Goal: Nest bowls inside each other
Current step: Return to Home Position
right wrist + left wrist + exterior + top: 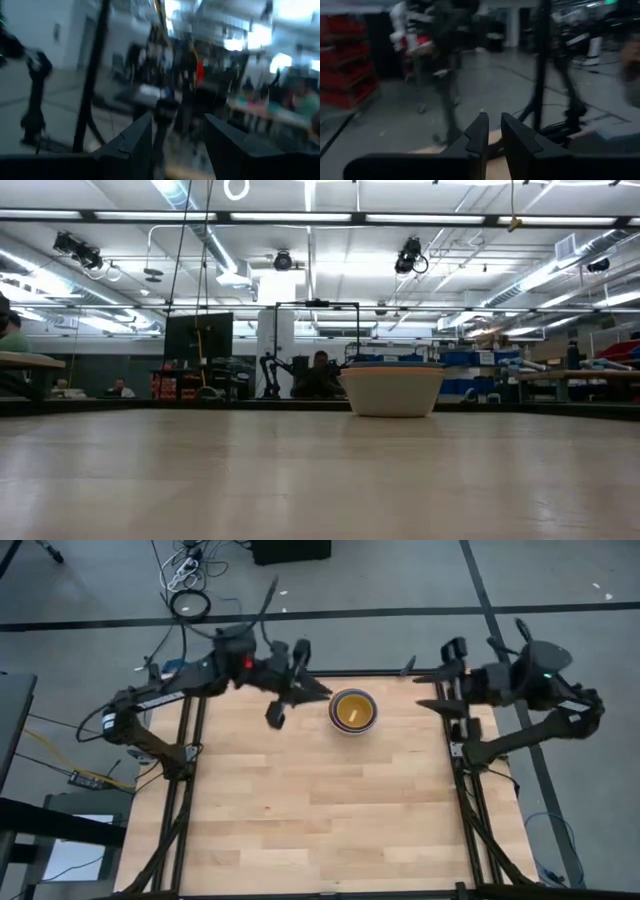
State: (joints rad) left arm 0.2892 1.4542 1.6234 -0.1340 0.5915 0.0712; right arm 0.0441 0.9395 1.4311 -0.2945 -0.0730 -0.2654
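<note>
The bowls (353, 712) stand nested in one stack near the table's far edge, resting on the wood. From above the inner bowl is yellow; in the low view the bowls (392, 390) show a pale outer wall with a blue rim above it. My left gripper (300, 695) hangs raised to the left of the stack, its fingers (479, 131) a little apart with nothing between them. My right gripper (428, 690) hangs raised to the right of the stack, open and empty (180, 132). Both point level, sideways toward each other. Neither shows in the low view.
The wooden table (320, 810) stretches bare from the stack toward its near edge. Dark frame rails (190, 800) run along its left and right sides. Cables (190, 600) lie on the floor beyond the far edge.
</note>
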